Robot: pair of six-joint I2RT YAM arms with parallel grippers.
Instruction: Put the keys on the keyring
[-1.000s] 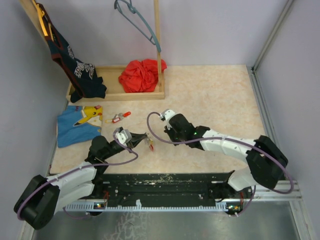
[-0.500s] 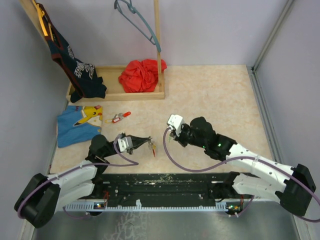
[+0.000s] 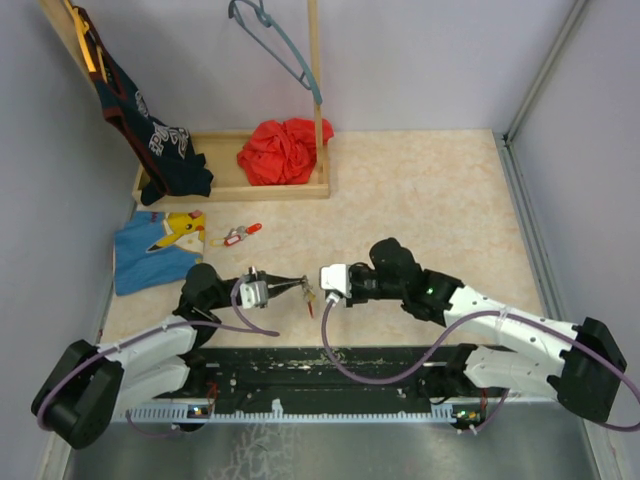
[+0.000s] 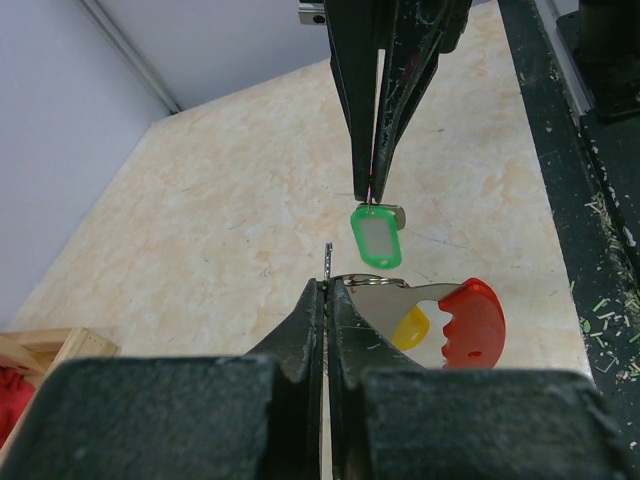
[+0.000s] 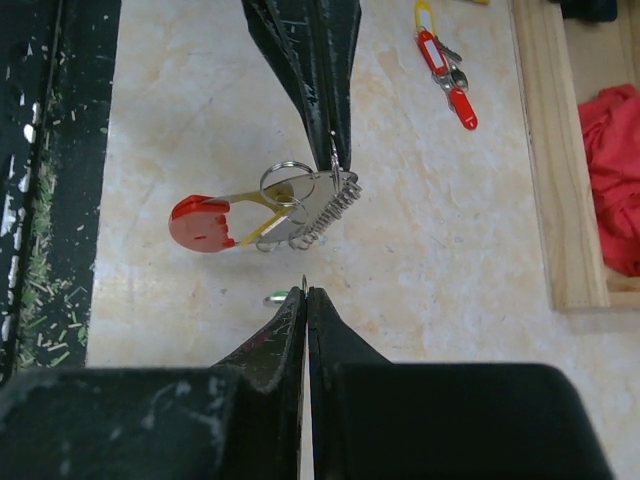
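My left gripper point(image 3: 298, 287) point(image 4: 328, 285) is shut on a metal keyring point(image 5: 283, 180). From the ring hang a red-headed key point(image 4: 470, 325) point(image 5: 200, 222), a yellow key point(image 4: 410, 328) and a grey wire coil point(image 5: 330, 210). My right gripper point(image 3: 316, 291) point(image 5: 305, 292) faces it tip to tip, shut on the thin ring of a green key tag point(image 4: 377, 235). The tag hangs just beyond the keyring and only peeks out in the right wrist view point(image 5: 275, 297). Both bunches hang a little above the table. A second bunch with a red tag and red key point(image 3: 240, 234) point(image 5: 445, 65) lies on the table.
A blue cloth with a yellow cartoon print point(image 3: 155, 250) lies at the left. A wooden tray point(image 3: 230, 185) holds a red cloth point(image 3: 283, 150), with a dark shirt point(image 3: 150, 140) hung beside it. A black rail point(image 3: 330, 365) runs along the near edge.
My right arm has swung round and moved left, so its gripper now faces the left gripper tip to tip. My left gripper has shifted slightly right with the keyring.
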